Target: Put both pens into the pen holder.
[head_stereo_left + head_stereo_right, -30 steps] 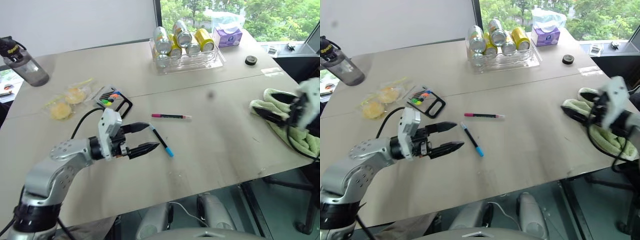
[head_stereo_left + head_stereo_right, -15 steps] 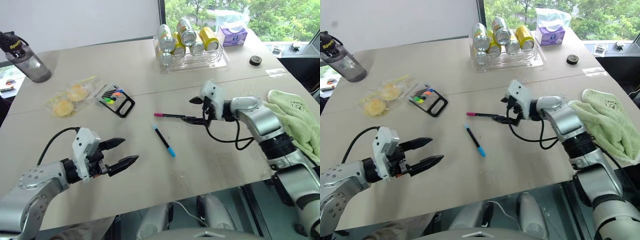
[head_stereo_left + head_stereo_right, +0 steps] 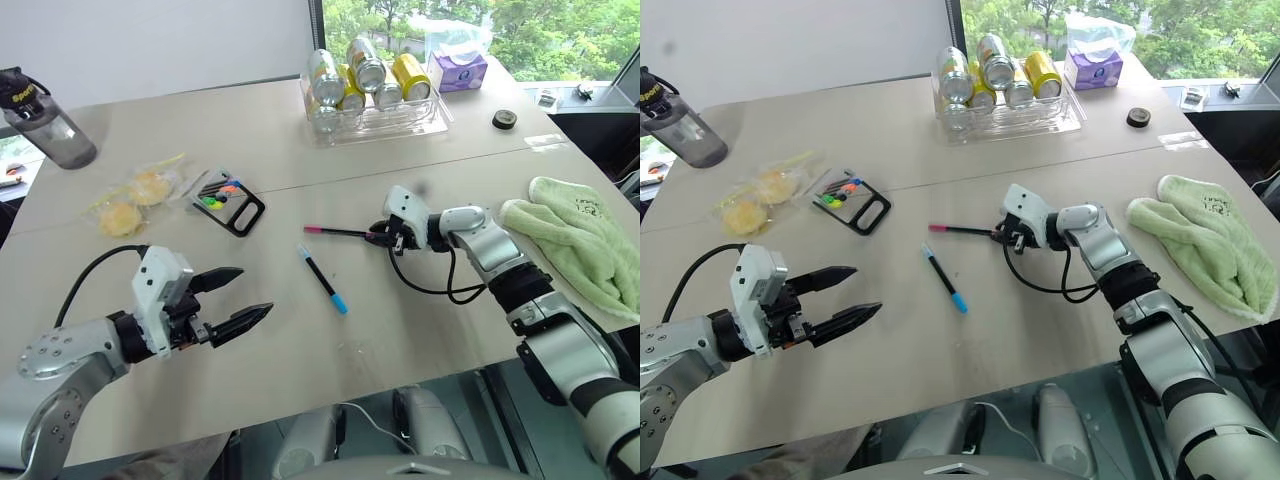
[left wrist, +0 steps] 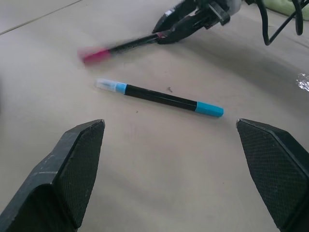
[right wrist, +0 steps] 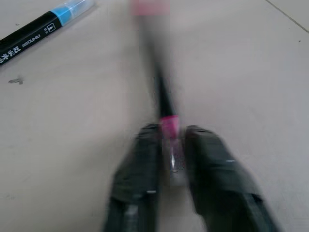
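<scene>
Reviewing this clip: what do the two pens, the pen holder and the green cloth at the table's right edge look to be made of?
Pink-ended pen, pinched at one end by the right gripper, and blue-ended pen: likely plastic, smooth black barrels, coloured ends and a clear tip. Pen holder: apparently rigid black plastic, thin even rim around an open window. Green cloth: soft fabric, probably terry or microfibre, with a nubbly surface and limp folds.

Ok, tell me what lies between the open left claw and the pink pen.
The blue pen lies on the table, between the left claw and the pink pen; the left wrist view shows it.
</scene>
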